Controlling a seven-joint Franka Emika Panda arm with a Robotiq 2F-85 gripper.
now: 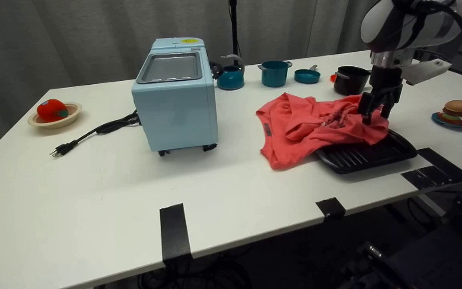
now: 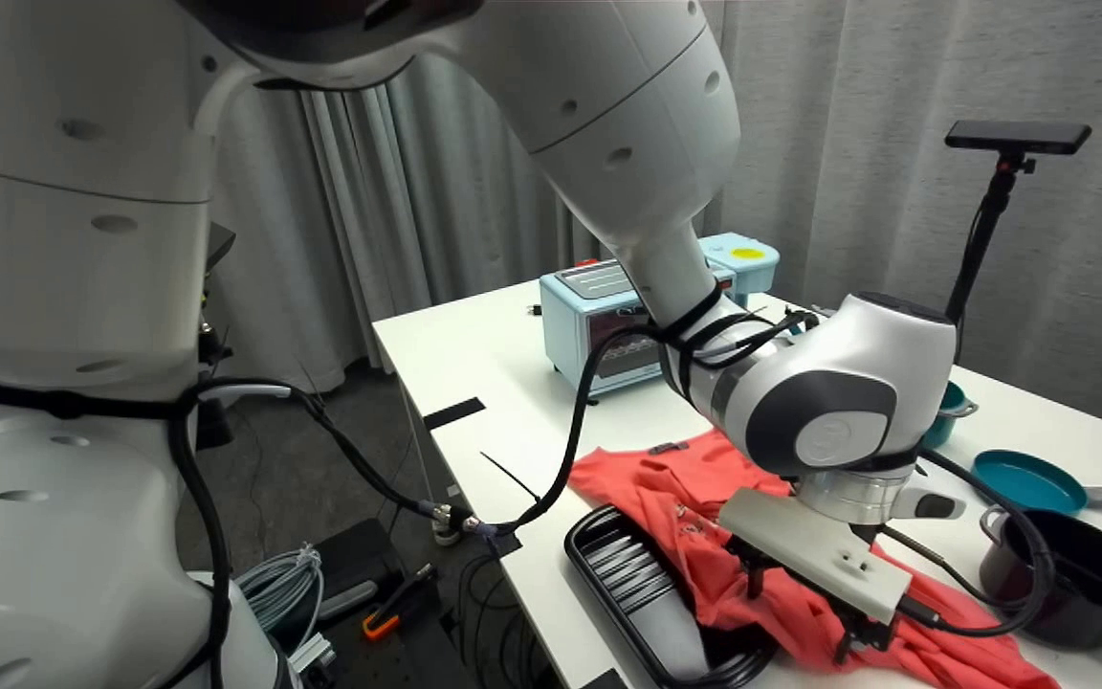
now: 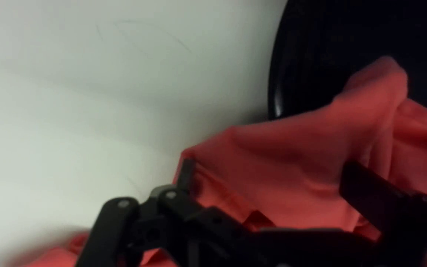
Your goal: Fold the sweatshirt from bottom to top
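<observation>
Probably lining up a grab on the sweatshirt (image 1: 309, 130), right end, with gripper (image 3: 268, 167) spread wide, holding nothing. Next, gotta pinch that edge, then likely fold left.

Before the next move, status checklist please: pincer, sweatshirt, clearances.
1. Pincer open: ok, jaws wide apart in the wrist view.
2. Pincer over sweatshirt: ok, it shows between the jaws.
3. Pincer touching sweatshirt: cannot tell.
4. Sweatshirt flat: not ok, bunched.
5. Sweatshirt off black tray: not ok, part lies over it.
6. Sweatshirt clear of blue appliance: ok, gap in both exterior views.
</observation>
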